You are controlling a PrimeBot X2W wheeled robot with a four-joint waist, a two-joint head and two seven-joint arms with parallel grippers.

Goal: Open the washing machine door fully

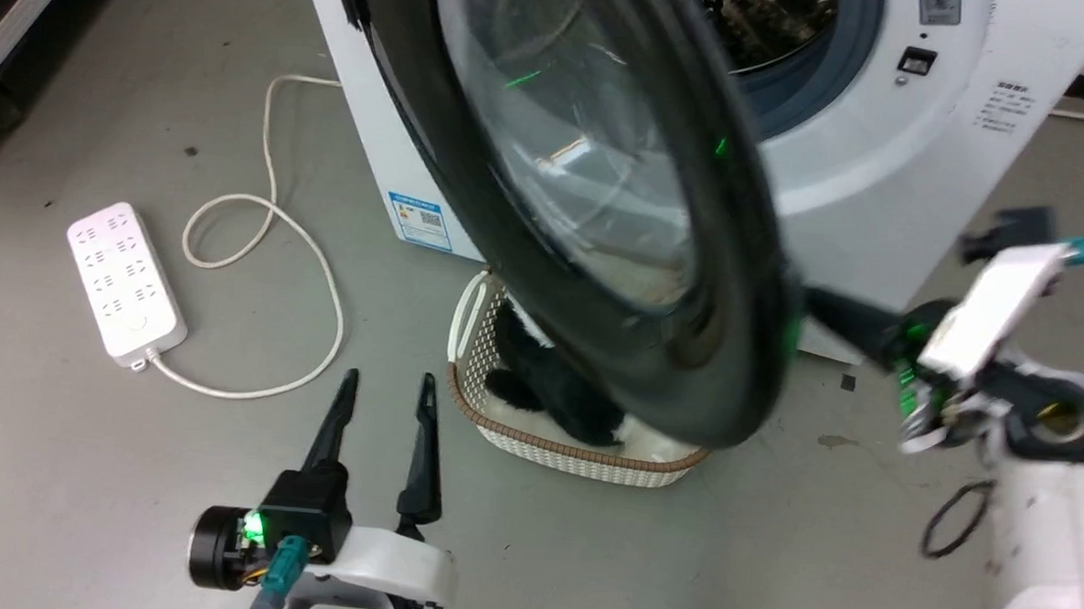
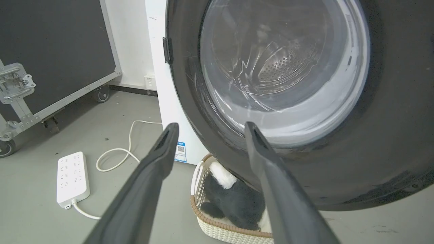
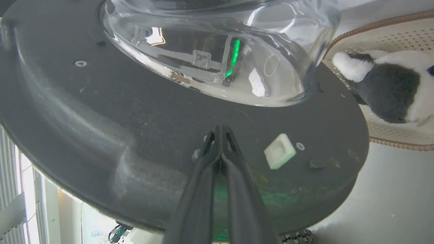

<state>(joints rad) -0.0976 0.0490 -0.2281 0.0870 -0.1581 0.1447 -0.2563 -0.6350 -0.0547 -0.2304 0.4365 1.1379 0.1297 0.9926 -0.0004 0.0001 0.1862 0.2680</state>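
From my head, the large round glossy black washing machine door [image 1: 732,349], clear glass bowl at its centre, stands swung out from the big white washing machine [image 1: 877,173]. Left wrist — my left gripper [image 2: 208,127] gapes, holding nothing. Right wrist — my right gripper [image 3: 218,130], fingers pressed together, points at the door's inner face.

My right gripper [image 1: 824,308], fingers pinched together, meets the rim of the washing machine door [image 1: 735,276], which stands swung out from the washing machine [image 1: 877,173]. My left gripper [image 1: 389,382] hangs with fingers spread above the floor, near the basket [image 1: 581,459] under the door.
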